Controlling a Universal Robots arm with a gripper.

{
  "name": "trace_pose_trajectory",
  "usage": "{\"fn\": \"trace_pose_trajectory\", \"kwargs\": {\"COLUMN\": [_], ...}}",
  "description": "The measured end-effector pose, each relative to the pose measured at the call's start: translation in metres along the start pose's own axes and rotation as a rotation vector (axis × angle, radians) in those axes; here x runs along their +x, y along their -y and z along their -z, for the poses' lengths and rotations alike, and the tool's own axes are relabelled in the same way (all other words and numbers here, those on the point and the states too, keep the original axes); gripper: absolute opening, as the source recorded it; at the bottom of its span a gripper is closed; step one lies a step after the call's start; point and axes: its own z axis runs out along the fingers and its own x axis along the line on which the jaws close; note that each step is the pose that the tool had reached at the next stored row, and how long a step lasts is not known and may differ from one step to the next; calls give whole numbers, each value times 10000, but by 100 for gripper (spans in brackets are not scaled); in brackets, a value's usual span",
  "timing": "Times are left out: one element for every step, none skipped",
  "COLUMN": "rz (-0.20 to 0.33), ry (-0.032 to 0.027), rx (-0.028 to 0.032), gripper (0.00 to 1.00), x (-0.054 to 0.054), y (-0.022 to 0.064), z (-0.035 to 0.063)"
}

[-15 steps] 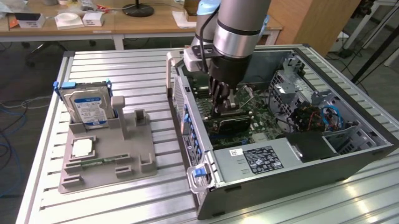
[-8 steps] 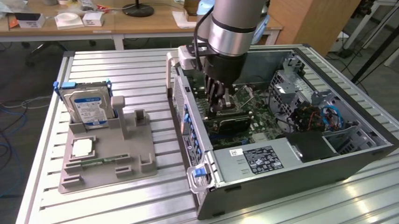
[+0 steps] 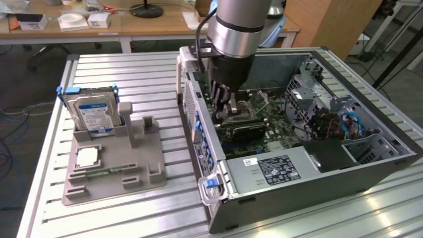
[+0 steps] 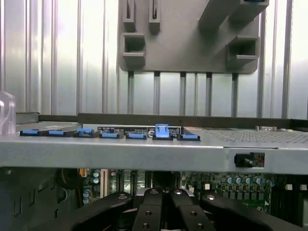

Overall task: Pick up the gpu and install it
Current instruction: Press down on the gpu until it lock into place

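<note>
Gripper (image 3: 227, 106) is lowered into the open computer case (image 3: 370, 173), above the gpu (image 3: 246, 130).

We see the fingers (image 4: 156, 211) pressed together in the wrist view, clenched, and we cannot tell if they pinch anything. The gpu, a dark card, sits on the green motherboard (image 3: 278, 124) just below the fingertips, close to the case wall with blue clips (image 4: 161, 132). Outside this wall, well apart from the gripper, the grey holder (image 3: 132, 163) stands on the slatted table (image 3: 99, 74) with the hard drive (image 3: 94, 115) upright in it.
</note>
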Motion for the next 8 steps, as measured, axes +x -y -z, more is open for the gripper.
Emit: {"fn": "trace_pose_trajectory", "kwargs": {"rz": [-3, -7, -10, -12, -14, -16, -29, -44], "ry": [0, 0, -1, 0, 0, 0, 0, 1], "rx": [0, -1, 0, 0, 0, 0, -1, 1], "gripper": [11, 11, 11, 11, 11, 11, 11, 11], "x": [-1, -1, -2, -2, -3, -3, -2, -2], "y": [-25, -49, -70, -79, -81, -84, -90, -93], "z": [0, 0, 0, 0, 0, 0, 0, -1]}}
